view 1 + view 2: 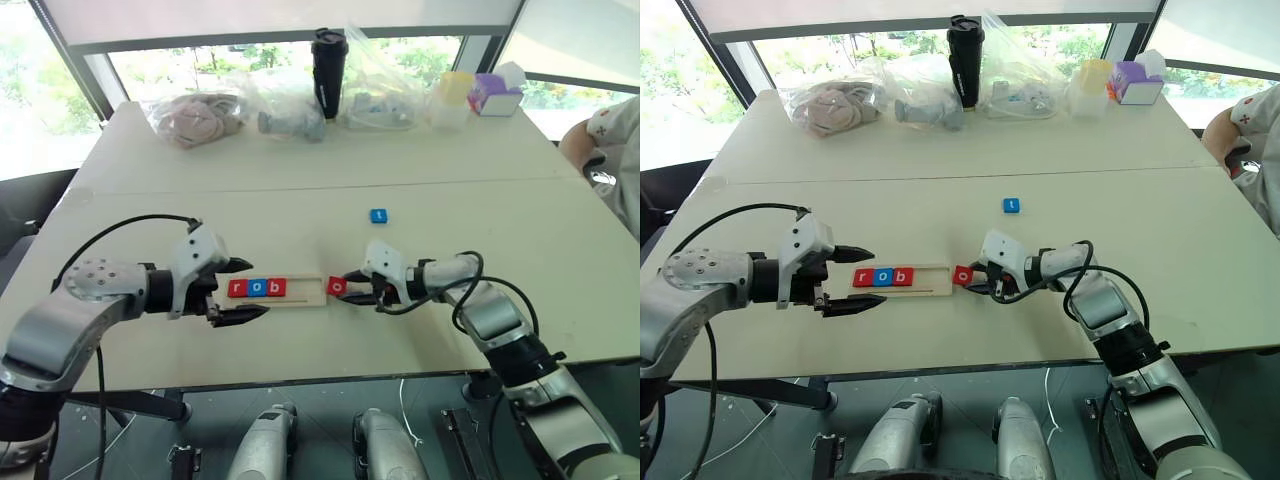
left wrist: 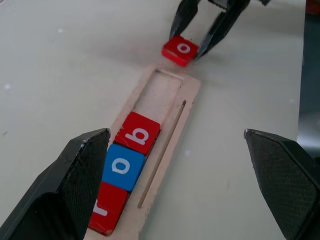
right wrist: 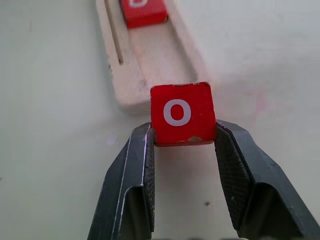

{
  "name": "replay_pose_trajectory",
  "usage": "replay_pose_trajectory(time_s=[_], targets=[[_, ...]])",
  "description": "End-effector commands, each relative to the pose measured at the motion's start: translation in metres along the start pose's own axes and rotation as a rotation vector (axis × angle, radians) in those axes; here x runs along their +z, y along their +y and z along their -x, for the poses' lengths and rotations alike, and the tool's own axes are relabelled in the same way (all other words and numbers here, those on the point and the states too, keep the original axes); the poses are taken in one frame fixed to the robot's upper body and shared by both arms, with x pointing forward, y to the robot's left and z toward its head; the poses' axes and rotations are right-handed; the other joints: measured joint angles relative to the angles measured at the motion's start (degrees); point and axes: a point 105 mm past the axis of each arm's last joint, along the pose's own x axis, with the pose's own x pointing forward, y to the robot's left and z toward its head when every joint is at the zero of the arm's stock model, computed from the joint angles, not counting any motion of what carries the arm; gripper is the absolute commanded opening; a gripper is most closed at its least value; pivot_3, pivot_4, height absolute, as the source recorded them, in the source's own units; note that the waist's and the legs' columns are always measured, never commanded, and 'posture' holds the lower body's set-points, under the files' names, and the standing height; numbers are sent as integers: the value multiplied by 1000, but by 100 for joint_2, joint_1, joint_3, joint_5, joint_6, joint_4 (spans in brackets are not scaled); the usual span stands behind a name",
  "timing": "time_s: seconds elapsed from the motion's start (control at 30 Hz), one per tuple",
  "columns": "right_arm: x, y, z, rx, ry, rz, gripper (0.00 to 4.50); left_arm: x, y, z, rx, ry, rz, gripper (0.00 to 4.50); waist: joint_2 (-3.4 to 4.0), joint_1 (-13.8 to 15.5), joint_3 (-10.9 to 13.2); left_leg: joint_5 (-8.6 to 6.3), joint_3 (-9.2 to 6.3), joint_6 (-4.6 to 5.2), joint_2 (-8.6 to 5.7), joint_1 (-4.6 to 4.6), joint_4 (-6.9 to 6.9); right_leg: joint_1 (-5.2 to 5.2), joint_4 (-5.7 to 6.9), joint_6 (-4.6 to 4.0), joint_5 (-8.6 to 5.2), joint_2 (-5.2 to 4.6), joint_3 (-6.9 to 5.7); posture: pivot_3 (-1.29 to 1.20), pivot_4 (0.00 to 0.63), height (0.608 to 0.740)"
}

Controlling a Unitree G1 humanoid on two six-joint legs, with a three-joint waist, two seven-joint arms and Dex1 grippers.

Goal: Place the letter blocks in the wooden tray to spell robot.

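A long, narrow, shallow pale-wood tray (image 1: 300, 299) lies on the cream-white table (image 1: 300, 190), straight in front of the robot. Three small flat square tiles sit side by side at its left end: a red tile with a white "r" (image 1: 236, 289), a blue tile with a white "o" (image 1: 257, 288) and a red tile with a white "b" (image 1: 277, 287). The rest of the tray, toward the robot's right, is bare wood, with a thin slot running along its near side.

Just off the tray's right end, a second red tile with a white "o" (image 3: 182, 113) is caught between the two black fingers of the right gripper (image 1: 350, 285); in the right wrist view the jaws press against the tile's two opposite sides, holding it by its near half. The tile sits level, close beside the tray's end rim, though whether it touches the rim or the table I can't tell.

The left gripper (image 1: 240, 291) is at the tray's left end, its jaws spread wide and holding nothing. One finger is on the far side of the tray and one on the near side, so the "r" tile and that end of the tray lie between them.

A small blue tile with a white "t" (image 1: 378, 215) lies alone on the table, well beyond the tray and off to the right.

Along the far edge of the table are clear plastic bags of soft things (image 1: 195, 117), a tall black tumbler (image 1: 328, 72), a pale yellow container (image 1: 452, 97) and a purple box (image 1: 495, 95)
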Motion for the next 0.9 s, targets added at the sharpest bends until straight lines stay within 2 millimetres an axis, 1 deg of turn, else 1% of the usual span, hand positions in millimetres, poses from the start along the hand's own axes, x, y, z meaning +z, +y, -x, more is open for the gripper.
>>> replay_pose_trajectory(time_s=[0.03,0.2,0.33,0.47,0.6,0.77,0.9], targets=[[33,-4,-7,31,-59,56,1138,4,0,15,11,15,-40,4500,0,-15,0,0,0,0,1,0,-1,-2,0,-1,-1,0,0,0,150,740],[43,0,-39,72,-25,49,1138,-5,2,25,41,67,-48,4500,0,-2,-1,0,-2,-1,3,0,-8,-6,0,-7,-4,0,-1,0,150,740],[44,0,-53,80,31,52,1138,-9,6,27,76,84,-50,4500,0,29,0,-1,-2,-2,-5,-3,-8,-12,0,-10,-5,-1,-1,0,150,740],[39,5,-58,114,90,75,1138,-8,5,23,83,63,-44,4500,0,13,-1,-6,-1,-12,-7,-1,-7,-21,-2,-9,-4,-1,0,0,150,740],[34,8,-56,142,112,93,1138,-8,1,19,79,51,-32,4500,0,1,-1,-1,-1,-9,-5,-2,-14,-17,6,5,4,2,0,0,150,740],[35,12,-52,182,111,106,1138,-8,0,17,80,43,-26,4500,-1,5,-1,0,0,-9,-4,-2,-15,-17,11,7,5,3,1,0,150,740],[35,15,-54,195,110,104,1138,-7,0,14,79,34,-24,4500,-1,-1,-1,0,0,-12,-4,-1,-14,-17,11,6,4,4,1,0,150,740]])
